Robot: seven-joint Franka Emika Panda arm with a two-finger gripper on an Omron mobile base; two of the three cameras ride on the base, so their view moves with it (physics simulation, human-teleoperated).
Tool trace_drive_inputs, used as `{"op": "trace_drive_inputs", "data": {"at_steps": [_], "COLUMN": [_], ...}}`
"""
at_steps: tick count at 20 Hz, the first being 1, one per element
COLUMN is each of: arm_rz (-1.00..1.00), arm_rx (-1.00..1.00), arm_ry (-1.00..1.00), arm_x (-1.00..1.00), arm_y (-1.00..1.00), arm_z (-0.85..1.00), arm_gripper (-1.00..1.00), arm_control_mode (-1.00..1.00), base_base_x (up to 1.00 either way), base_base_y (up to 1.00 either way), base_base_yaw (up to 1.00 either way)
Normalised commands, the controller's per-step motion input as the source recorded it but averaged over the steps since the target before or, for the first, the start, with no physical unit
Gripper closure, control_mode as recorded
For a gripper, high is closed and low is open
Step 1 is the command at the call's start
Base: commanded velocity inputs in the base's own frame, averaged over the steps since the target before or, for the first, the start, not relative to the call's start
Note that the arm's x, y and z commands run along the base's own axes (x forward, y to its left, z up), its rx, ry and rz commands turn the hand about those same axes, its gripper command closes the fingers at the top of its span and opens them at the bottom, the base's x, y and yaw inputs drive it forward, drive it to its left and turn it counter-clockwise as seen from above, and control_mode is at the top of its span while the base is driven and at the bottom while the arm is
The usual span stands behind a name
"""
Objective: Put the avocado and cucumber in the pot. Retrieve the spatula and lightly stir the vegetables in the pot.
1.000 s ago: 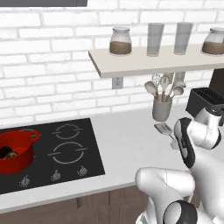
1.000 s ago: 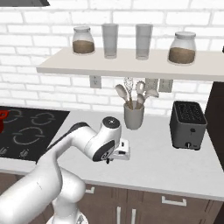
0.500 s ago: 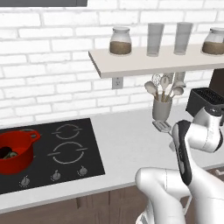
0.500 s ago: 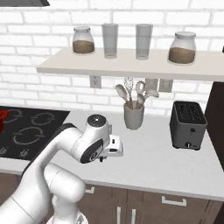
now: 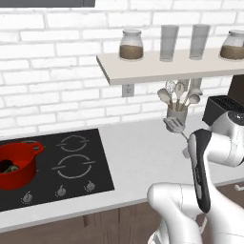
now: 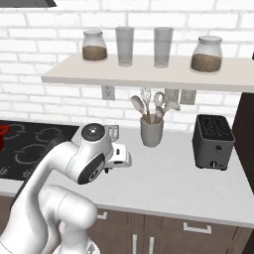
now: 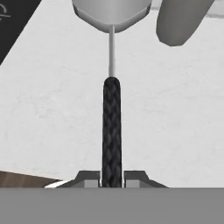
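Hand view: the fingers apparently pinch the spatula handle, head pointing away.

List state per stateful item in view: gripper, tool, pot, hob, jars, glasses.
gripper: shut on spatula handle
spatula: held, lifted off counter
pot: on hob, lidless, vegetables inside
hob: no glow
jars: lidded, part full
glasses: upright, empty
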Motion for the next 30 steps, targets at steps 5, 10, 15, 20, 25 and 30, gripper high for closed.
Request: {"op": "trace_drive_inputs", "data": {"at_steps": [5,10,15,20,25,30], "arm_rz": [0.07,0.09,0.1,0.03,0.0,0.0], "arm_rx": [-0.06,-0.02,-0.02,-0.01,-0.03,0.0], "arm_ry": [-0.07,-0.03,-0.05,-0.04,0.01,0.0], "arm_x": [-0.18,-0.05,-0.12,-0.11,-0.07,0.0], "arm_y": [0.33,0.39,0.27,0.15,0.07,0.0], "arm_z": [0.62,0.35,0.45,0.41,0.32,0.0], "arm_gripper": [1.0,1.0,1.0,1.0,1.0,1.0], "arm_control_mode": [-1.0,-1.0,-1.0,-1.0,-1.0,-1.0], "base_base_x": [0.0,0.0,0.0,0.0,0.0,0.0], "base_base_y": [0.0,0.0,0.0,0.0,0.0,0.0], "base_base_yaw": [0.0,0.0,0.0,0.0,0.0,0.0]}}
